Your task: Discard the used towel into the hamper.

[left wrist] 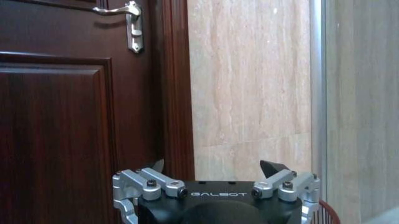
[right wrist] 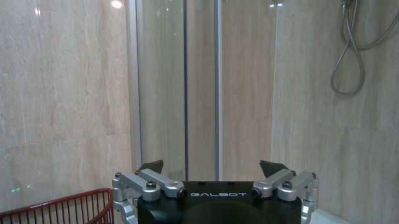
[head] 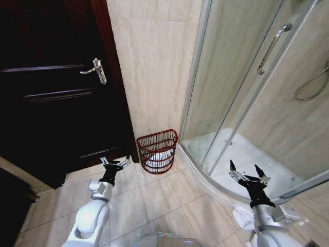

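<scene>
Both spread and empty: left end effector [head: 114, 164], right end effector [head: 249, 173]. White cloth [head: 157, 157] already inside hamper [head: 157, 151] on floor by wall; task seemingly not done.

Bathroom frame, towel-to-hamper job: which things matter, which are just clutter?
Job:
- hamper, on the floor by the wall
- white item inside it, maybe the towel
- white cloth on the floor by the right arm, maybe a towel
- left gripper, open, empty
- right gripper, open, empty

Clutter:
- dark door
- shower handle
- shower hose
</scene>
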